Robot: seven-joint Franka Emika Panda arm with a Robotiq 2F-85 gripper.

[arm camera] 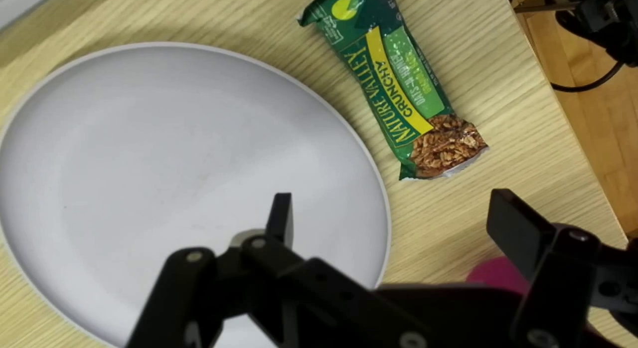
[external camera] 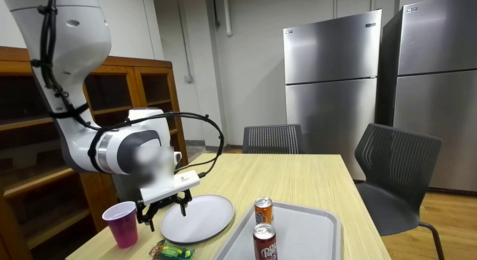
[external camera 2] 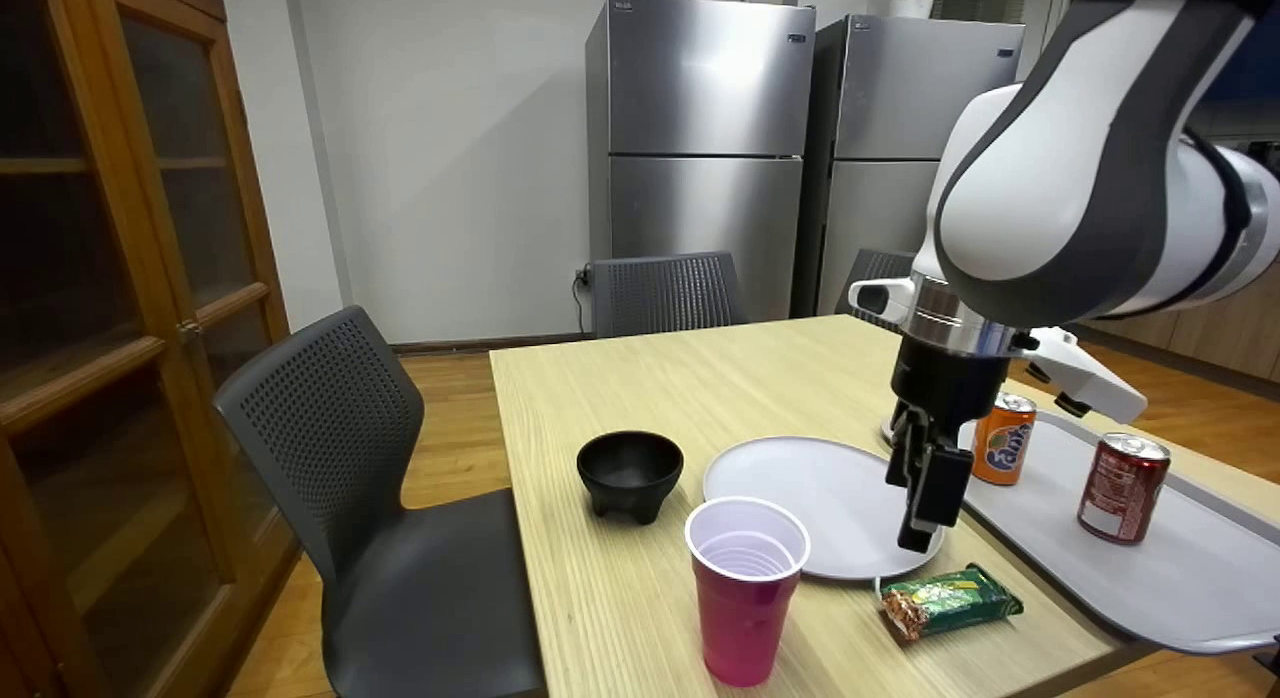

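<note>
The table (external camera 2: 600, 378) spreads beneath the gripper (arm camera: 392, 201), whose fingers (arm camera: 516, 231) stand wide apart with nothing between them; no contact shows. The tray (external camera: 309, 234) lies off to the plate's side of the fingers.

The plate (arm camera: 174, 153) lies flat under the finger at the left of the wrist view. It looks stiff, smooth and fairly light; its rim seems the only good hold, though getting a finger beneath so low an edge could be awkward.

The cup (external camera 2: 745, 618) stands upright near the other finger, partly hidden by it in the wrist view. It looks like thin plastic: light, easily tipped or dented, best squeezed gently around the upper wall.

The bowl (external camera 2: 630, 473) stands well apart from the fingers, past the cup; it looks rigid. The orange can (external camera 2: 1003, 443) and red can (external camera 2: 1123, 488) stand upright on the tray, likely slick and, if full, heavy.

The bar (arm camera: 389, 84) lies ahead of the gap between the fingertips, flat on the wood just beside the plate. Expect it light, slippery-wrapped, firm but crumbly inside: pinch across its narrow width at mid-length, since the sealed ends would probably fold.
</note>
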